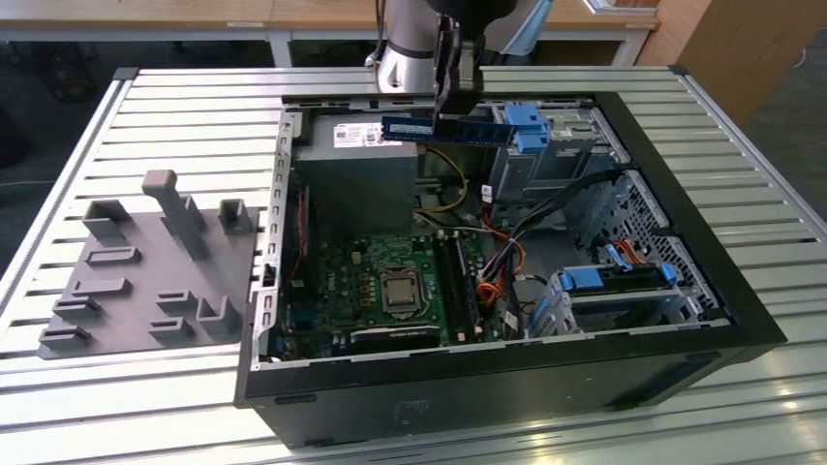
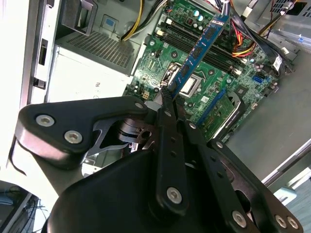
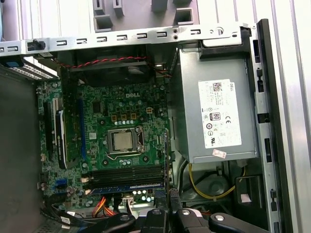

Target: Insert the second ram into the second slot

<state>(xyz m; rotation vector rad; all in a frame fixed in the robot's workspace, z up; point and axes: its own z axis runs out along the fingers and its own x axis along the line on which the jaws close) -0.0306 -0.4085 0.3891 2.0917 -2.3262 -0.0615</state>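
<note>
2nd ram [image 1: 413,129] clamped between gripper [image 1: 451,114] fingers [image 2: 171,131], pinched near mid-length. Long axis level, running along exterior view's left-right. Broad face upright, pale label on part toward exterior view's left. Juts out both sides of fingers, about equally. Hangs at fingertips over open computer case [image 1: 517,397], well above motherboard [image 3: 121,107]. Count: 1 ram in grip, 1 gripper, 1 case, 1 motherboard, 1 power supply [image 3: 194,97].
</note>
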